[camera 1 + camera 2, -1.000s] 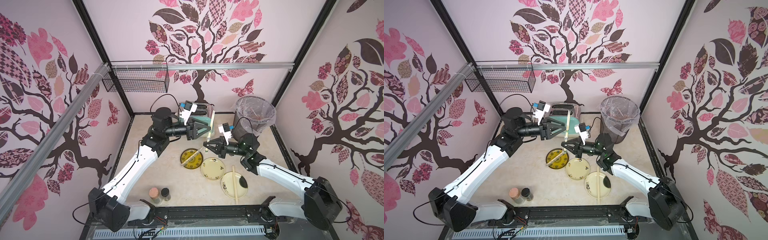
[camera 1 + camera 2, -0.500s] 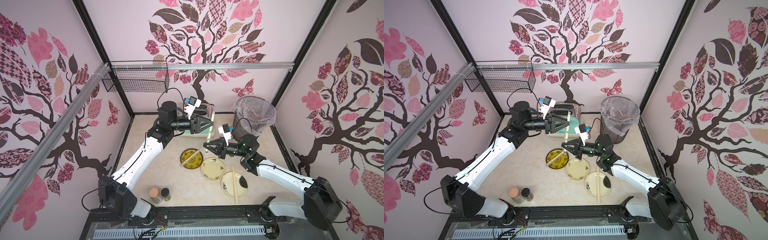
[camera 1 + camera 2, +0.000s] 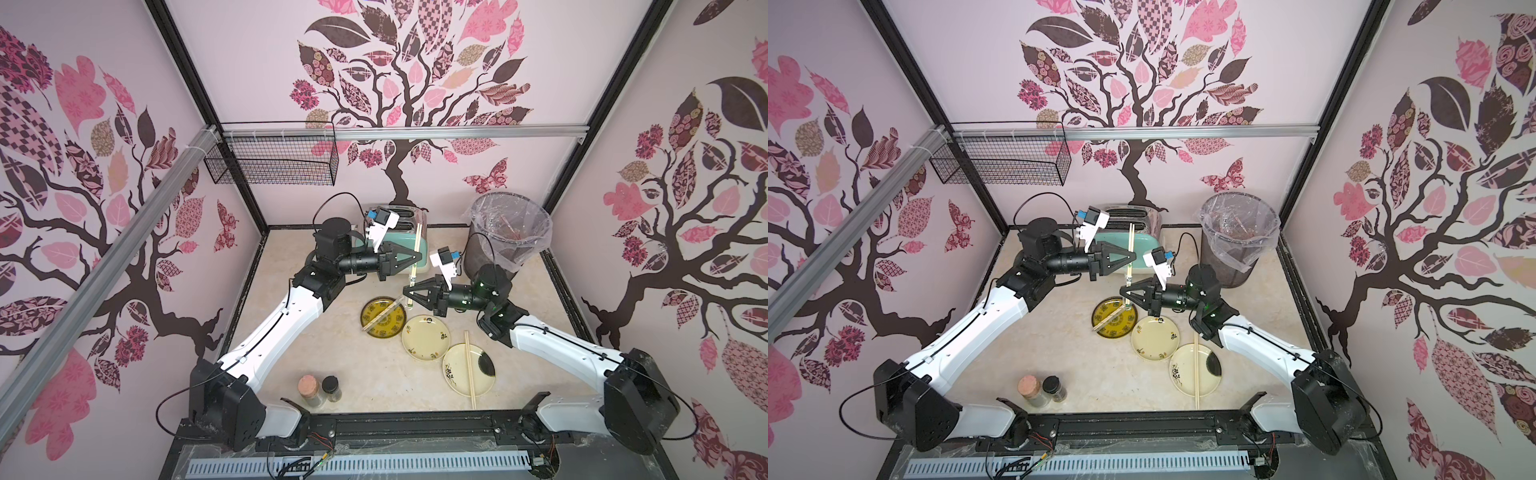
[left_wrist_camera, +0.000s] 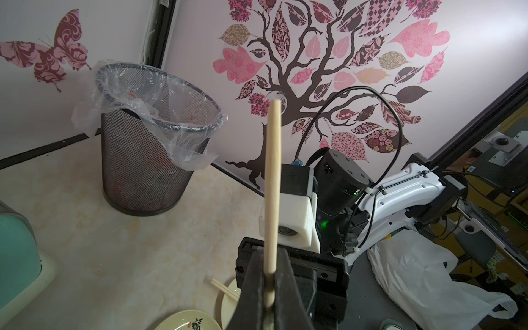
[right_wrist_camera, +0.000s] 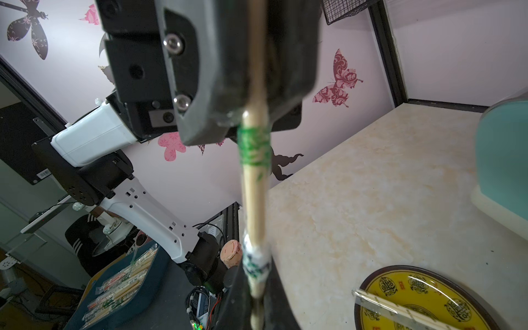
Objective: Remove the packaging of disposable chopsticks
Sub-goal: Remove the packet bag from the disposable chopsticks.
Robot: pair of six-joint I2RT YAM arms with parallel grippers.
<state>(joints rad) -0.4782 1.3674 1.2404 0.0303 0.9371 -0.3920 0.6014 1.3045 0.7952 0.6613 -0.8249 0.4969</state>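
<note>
Black left end effector (image 3: 414,258) clamped on the disposable chopsticks (image 4: 273,171), held near upright above the worktop (image 3: 332,374), wood bare above its grip; green-printed packaging (image 5: 253,148) sleeves the stretch below, where the right end effector (image 3: 409,291) pinches it tight.

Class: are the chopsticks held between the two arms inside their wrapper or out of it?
Partly out. Bare chopsticks stand past the left gripper; the green-printed wrapper bunches around them between it and the right gripper.
</note>
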